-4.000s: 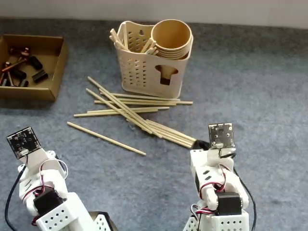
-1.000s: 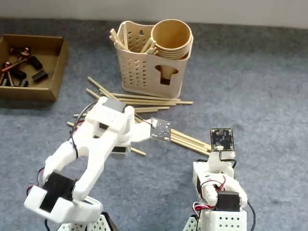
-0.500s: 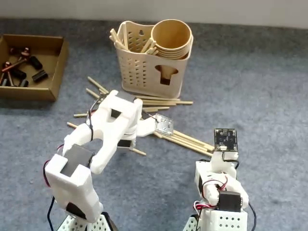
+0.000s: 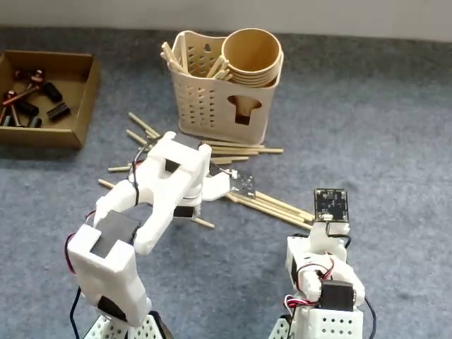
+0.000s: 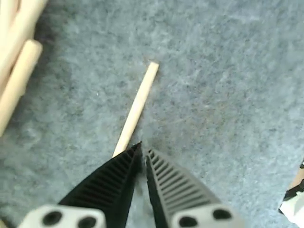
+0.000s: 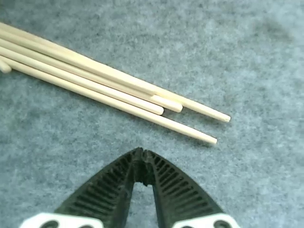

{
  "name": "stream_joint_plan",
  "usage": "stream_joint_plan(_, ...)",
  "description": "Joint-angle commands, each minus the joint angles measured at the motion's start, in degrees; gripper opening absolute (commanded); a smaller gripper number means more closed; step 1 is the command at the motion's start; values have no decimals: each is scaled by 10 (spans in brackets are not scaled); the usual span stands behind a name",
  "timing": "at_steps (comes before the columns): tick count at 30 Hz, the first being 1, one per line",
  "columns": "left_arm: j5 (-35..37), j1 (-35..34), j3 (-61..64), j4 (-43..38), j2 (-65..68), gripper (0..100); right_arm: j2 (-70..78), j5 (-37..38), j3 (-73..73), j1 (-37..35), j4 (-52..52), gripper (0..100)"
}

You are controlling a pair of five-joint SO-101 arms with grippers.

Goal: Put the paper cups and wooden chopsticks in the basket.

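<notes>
While basket (image 4: 206,106) holds cups (image 4: 252,51), box (image 4: 35,135) holds parts (image 4: 28,107)

The table (image 4: 395,127) is covered in mottled blue-grey felt; the basket (image 4: 205,106) is cream, its walls patterned with rows of small holes; the paper cups (image 4: 251,49) are plain tan-brown, a shade darker inside; the chopsticks (image 4: 233,148) are pale yellow-beige bare wood; the box (image 4: 81,106) is brown cardboard, the bits (image 4: 28,106) in it black and coppery red; the left arm (image 4: 166,183) and right arm (image 4: 321,268) are white with black motors and thin red and black wires; the left pincer (image 5: 142,154) and right pincer (image 6: 141,153) are black, ribbed along the inner faces, on white mounts.
</notes>
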Motion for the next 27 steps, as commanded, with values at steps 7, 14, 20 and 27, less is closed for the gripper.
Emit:
stream_joint_plan(7, 28, 1, -11, 35, -128, 24, -3, -1, 73, 7, -5, 5)
stream_joint_plan(14, 30, -6, -10, -2, -84, 96, -3, -1, 73, 7, -5, 5)
stream_joint_plan(20, 62, -6, -16, -69, -36, 115, -3, -1, 73, 7, -5, 5)
stream_joint_plan(27, 83, -7, -16, -137, 0, 158, -3, -1, 73, 7, -5, 5)
